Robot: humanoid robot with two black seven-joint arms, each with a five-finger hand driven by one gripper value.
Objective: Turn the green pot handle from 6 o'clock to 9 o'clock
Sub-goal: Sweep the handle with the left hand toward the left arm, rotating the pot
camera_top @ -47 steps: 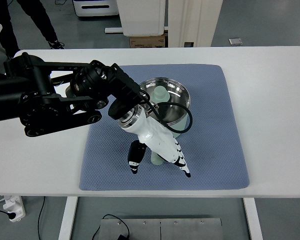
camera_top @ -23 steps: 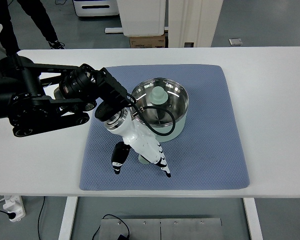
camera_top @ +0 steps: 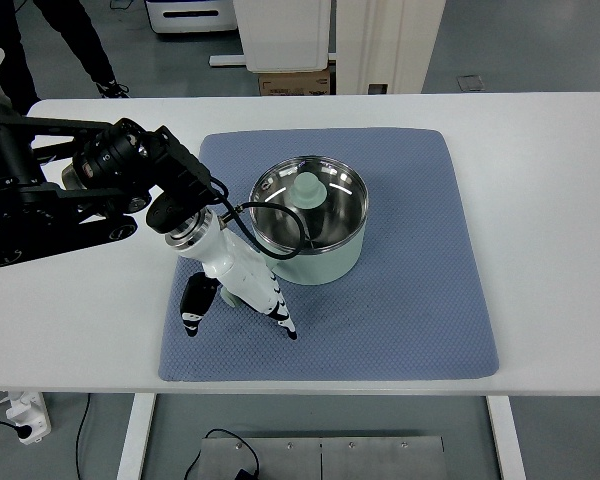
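The green pot, lid on, sits on the blue mat a little toward the mat's left edge and closer to its far edge than its near edge. The left hand lies on the mat just beside the pot's near-left side, fingers extended toward the near edge, and seems to cover the handle, though I cannot tell if it grips it. Judging by that, the handle sits near seven or eight o'clock, so part of the turn is left.

Blue mat (quilted) covers white table
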